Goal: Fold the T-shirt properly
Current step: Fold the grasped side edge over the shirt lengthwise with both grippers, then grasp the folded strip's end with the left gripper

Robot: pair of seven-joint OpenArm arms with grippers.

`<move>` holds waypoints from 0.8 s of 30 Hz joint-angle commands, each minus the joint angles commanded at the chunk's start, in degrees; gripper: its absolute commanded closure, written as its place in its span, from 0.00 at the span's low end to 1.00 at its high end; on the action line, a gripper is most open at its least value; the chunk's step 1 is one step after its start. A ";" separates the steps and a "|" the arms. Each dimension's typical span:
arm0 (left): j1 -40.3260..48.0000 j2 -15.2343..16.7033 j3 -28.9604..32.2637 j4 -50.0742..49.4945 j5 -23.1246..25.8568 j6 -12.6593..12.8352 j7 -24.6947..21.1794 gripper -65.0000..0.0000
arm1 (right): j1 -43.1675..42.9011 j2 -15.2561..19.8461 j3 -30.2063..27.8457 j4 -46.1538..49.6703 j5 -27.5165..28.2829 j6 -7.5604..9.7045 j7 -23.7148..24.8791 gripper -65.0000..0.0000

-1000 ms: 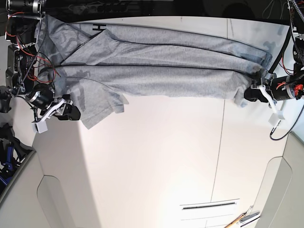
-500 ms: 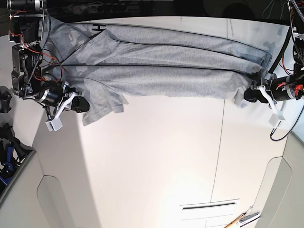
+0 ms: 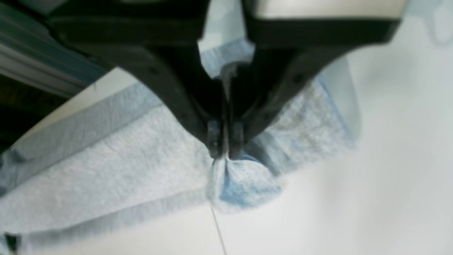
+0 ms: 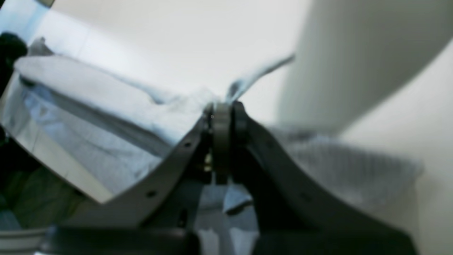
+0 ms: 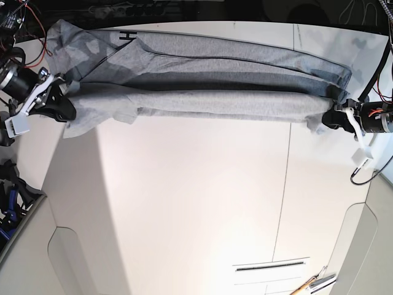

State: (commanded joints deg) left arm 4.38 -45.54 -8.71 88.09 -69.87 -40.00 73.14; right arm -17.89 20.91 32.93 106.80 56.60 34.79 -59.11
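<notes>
At the base view's left edge, right gripper (image 5: 61,106) clamped on one end of the T-shirt (image 5: 209,98), jaws pressed together with grey cloth bunched out past the tips; in the right wrist view the same pinch (image 4: 222,109), fingers (image 4: 240,117) closed tight on a thin fold of fabric (image 4: 106,117). Across the far part of the white table (image 5: 196,203), heather-grey shirt drawn out long and narrow between the two arms, front fold pulled into a taut band, a darker shadowed fold behind it, a short strip of black lettering showing near the far left corner. At the right edge, left gripper (image 5: 331,117) closed on the other end, a small tuft of cloth sticking out beside it; in the left wrist view (image 3: 225,141), tips nearly touching, pinching a puckered corner of the fabric (image 3: 116,170) just above the tabletop.
</notes>
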 joint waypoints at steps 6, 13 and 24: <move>5.62 -0.17 0.00 0.24 0.44 0.00 -2.78 1.00 | -7.50 -1.31 0.44 -0.07 -4.13 -0.28 3.98 1.00; 6.25 0.02 -0.55 0.31 -0.31 0.00 -3.69 0.65 | -7.13 -2.32 0.46 -1.42 -6.58 -0.50 5.73 0.48; 13.60 2.58 -17.73 0.66 -4.20 0.00 -3.85 0.34 | -4.87 -7.04 0.52 2.25 -3.89 -0.26 6.54 1.00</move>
State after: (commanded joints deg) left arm 17.98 -42.96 -26.44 88.75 -74.06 -40.00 69.30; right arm -22.76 13.87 33.45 109.06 52.71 34.52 -52.58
